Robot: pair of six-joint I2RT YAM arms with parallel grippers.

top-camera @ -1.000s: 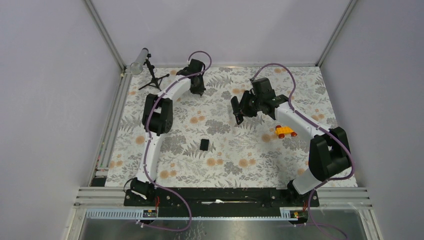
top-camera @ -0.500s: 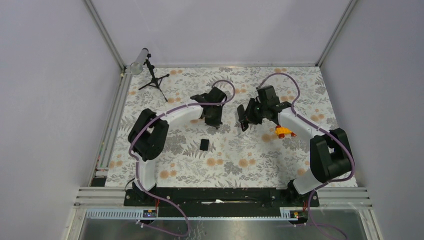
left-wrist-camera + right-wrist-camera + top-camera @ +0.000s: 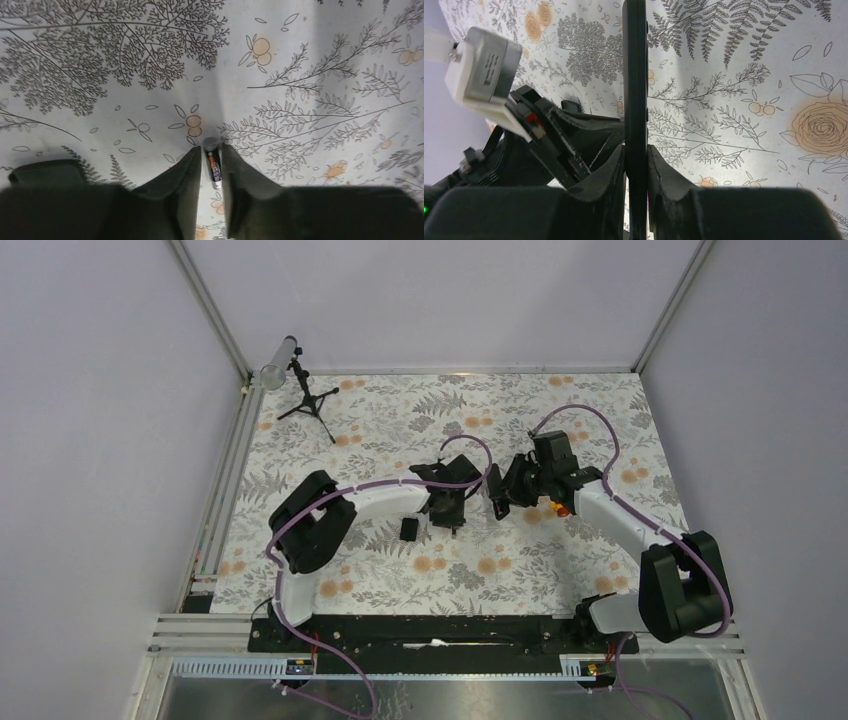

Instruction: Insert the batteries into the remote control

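The battery (image 3: 212,163) is a slim dark cylinder with a bright metal end cap and an orange mark on its sleeve. It sits lengthwise between the two matte black fingers of the left tool (image 3: 211,150), which is opening around it close to the table (image 3: 310,60), cap end pointing out past the fingertips.

The remote control (image 3: 634,90) is a thin, smooth black bar, seen edge-on in the right wrist view. The right tool (image 3: 636,152) is closed on its flat faces, and the bar runs straight out beyond the fingertips.

From the top camera I read both tools near the middle of the table, left tool (image 3: 448,510) just beside right tool (image 3: 503,498), tips facing each other. That view is too coarse to show the battery. It does show the small flat black cover (image 3: 408,529) lying on the cloth just left of the left tool.

The table cloth is white with grey fern prints and orange roses. A yellow toy car (image 3: 560,508) is partly hidden behind the right arm. A black tripod (image 3: 306,400) stands at the far left corner.
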